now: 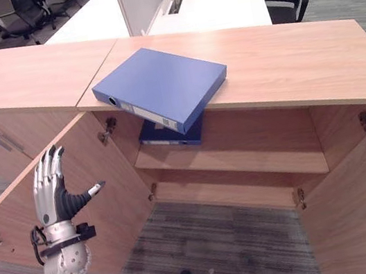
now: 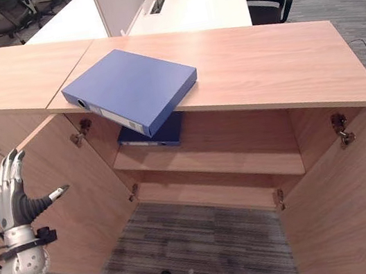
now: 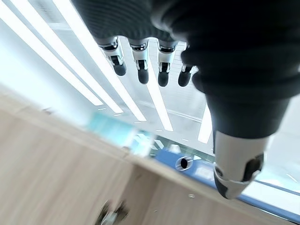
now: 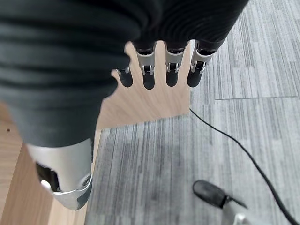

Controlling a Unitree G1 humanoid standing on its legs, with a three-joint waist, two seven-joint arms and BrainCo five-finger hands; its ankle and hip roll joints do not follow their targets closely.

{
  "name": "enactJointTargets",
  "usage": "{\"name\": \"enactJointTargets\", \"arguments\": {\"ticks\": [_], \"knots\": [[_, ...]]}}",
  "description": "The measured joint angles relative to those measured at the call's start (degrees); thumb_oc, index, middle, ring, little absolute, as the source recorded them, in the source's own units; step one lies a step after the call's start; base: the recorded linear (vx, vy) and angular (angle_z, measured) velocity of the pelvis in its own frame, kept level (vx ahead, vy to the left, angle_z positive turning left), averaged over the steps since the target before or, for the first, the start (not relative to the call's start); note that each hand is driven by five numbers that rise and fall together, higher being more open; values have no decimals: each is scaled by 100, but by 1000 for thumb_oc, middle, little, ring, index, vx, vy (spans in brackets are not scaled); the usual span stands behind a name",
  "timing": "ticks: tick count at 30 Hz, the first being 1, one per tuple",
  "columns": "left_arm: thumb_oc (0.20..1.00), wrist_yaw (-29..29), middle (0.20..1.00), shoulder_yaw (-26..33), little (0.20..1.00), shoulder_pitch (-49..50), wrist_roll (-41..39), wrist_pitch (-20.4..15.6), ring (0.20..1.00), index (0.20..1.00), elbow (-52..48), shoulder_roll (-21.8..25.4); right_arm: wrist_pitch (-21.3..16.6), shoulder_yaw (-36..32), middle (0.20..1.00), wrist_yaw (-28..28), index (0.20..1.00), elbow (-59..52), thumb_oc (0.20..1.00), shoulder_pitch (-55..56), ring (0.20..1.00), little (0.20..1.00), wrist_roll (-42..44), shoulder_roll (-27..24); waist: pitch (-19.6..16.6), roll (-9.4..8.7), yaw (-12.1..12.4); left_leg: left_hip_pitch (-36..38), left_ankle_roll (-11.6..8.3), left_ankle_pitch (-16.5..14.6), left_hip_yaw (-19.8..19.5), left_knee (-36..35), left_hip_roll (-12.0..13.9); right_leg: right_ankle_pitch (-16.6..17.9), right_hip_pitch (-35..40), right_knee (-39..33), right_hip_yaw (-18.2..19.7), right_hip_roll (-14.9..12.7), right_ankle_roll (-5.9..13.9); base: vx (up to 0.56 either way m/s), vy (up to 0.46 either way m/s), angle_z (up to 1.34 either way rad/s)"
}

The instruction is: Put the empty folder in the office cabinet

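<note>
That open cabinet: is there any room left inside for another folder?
Yes. The shelf is bare from the blue folder lying at its left end across to the right wall. The compartment beneath also looks bare. On the cabinet top, a second folder overhangs the left part of the opening.

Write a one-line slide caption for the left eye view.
Open left robot hand raised beside the open cabinet; one blue folder overhangs the top edge, another blue folder lies on the shelf below.

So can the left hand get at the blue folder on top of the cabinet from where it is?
Probably yes. The left hand is open and raised in front of the open left door, and the blue folder overhangs the cabinet top's front edge with nothing between them.
</note>
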Motion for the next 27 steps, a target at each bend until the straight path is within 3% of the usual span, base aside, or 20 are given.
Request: {"name": "enactJointTargets", "arguments": {"ticks": [7,12,27], "knots": [[1000,-224,1000,-33,1000,-225,200,-68,1000,1000,4,175,22,13,1000,115,1000,2,1000,12,1000,1000,-36,-39,-7,76,-208,150,-1,-1,115,-76,11,-2,38,-5,113,-17,0,5,10,-9],[1000,-392,1000,-507,1000,-707,206,-135,1000,1000,80,468,36,131,1000,133,1000,7,1000,19,1000,1000,-46,-69,-3,90,-327,201,-1,-1,216,-110,19,2,30,-1,195,-23,4,21,9,-9],[1000,-629,1000,-1402,1000,-1636,582,14,1000,1000,612,525,121,148,1000,136,1000,25,1000,25,1000,1000,-211,-92,-28,126,-648,491,0,-3,511,-216,39,37,96,0,491,-15,3,12,12,-10]]}}
